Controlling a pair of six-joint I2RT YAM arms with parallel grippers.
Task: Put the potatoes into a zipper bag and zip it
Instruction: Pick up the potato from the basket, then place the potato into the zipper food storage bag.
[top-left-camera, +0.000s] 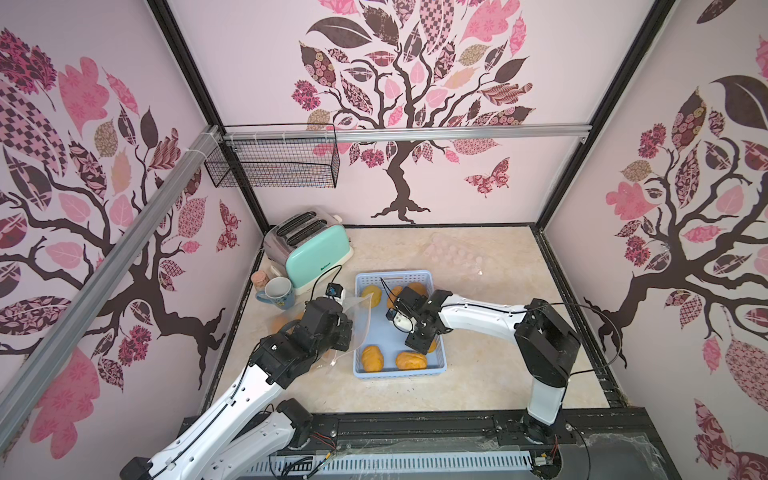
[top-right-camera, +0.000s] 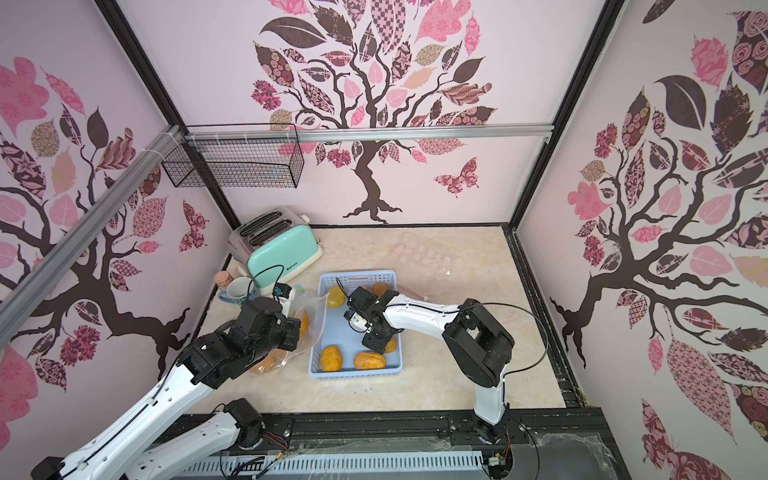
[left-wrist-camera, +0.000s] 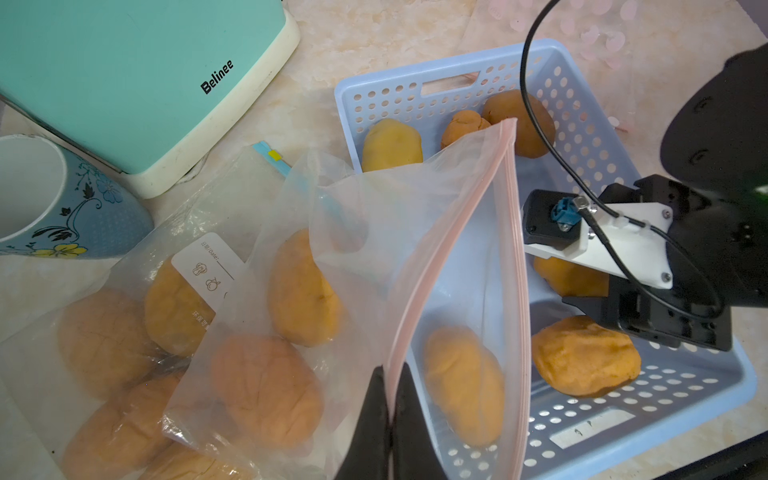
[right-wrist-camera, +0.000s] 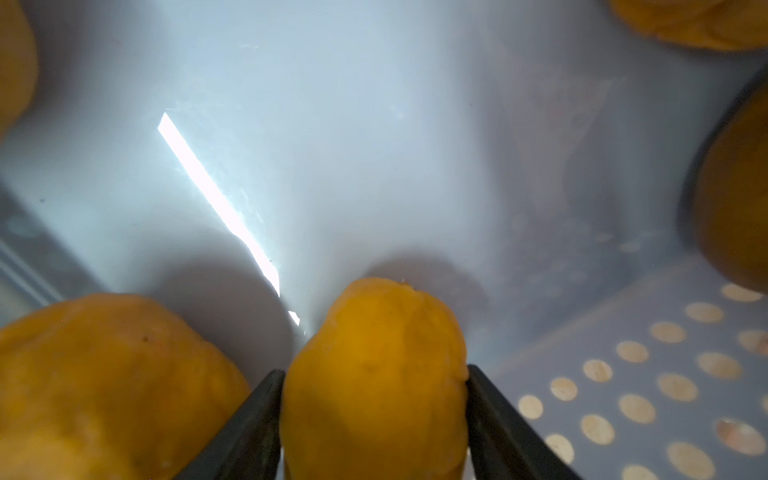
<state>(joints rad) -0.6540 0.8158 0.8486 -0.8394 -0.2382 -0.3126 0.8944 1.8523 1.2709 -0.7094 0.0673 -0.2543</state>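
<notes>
Pinching clear pink-zip plastic bag (left-wrist-camera: 374, 232) (orange-yellow oval potatoes (left-wrist-camera: 303, 286) inside) with left claw (left-wrist-camera: 390, 370); right claw (right-wrist-camera: 376, 374) grips one potato (right-wrist-camera: 374, 332) in pale-blue perforated basket (top-left-camera: 392, 275).

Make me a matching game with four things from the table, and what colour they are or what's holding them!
Things:
1. toaster
2. mug
3. zipper bag
4. potato

Colour or state:
A. blue with flowers
B. between the right gripper's fingers, in the basket
C. mint green
D. rim pinched by the left gripper

Pairs: 1-C, 2-A, 3-D, 4-B
</notes>
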